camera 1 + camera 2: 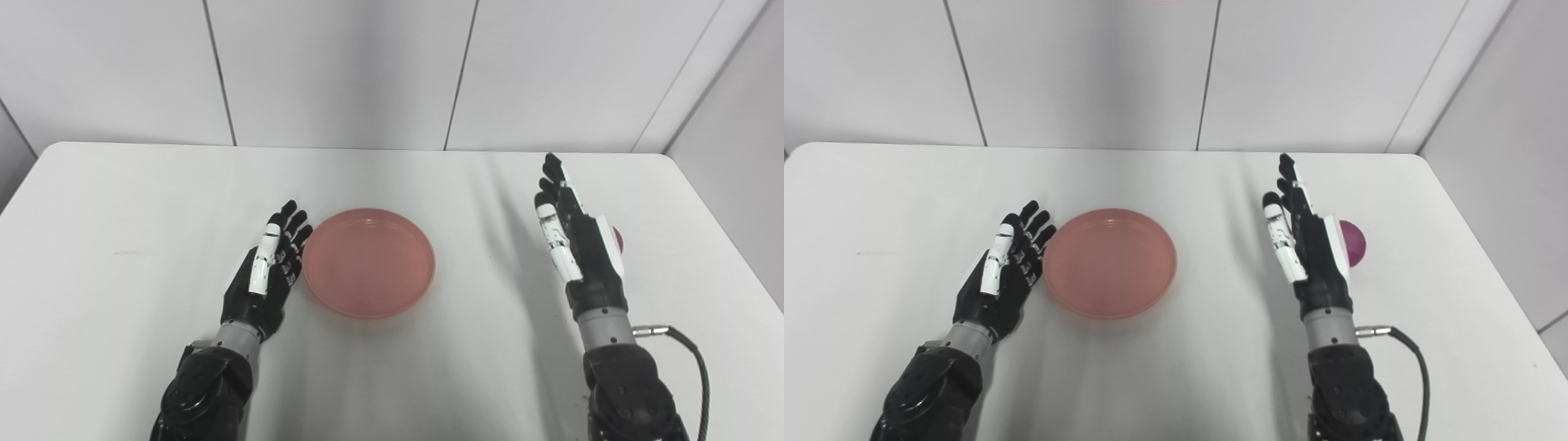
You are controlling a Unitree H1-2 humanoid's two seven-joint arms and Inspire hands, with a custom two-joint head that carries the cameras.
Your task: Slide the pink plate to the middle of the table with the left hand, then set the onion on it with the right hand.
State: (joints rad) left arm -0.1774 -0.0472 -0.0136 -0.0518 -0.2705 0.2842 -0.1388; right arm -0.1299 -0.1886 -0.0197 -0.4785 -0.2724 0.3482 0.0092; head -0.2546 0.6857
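In front of me the white tabletop [122,202] runs wide, its far corners rounded. Along its far edge stands a pale panelled wall [343,67] with thin dark seams running up it. By the far right corner a second grey wall [1507,153] angles along the right edge.

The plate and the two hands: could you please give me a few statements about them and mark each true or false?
1. The pink plate is empty. True.
2. The left hand holds the plate off the table. False: it lies open beside the plate's left rim.
3. The onion sits on the plate. False: it rests on the table, just right of the right hand.
4. The right hand is open and holds nothing. True.
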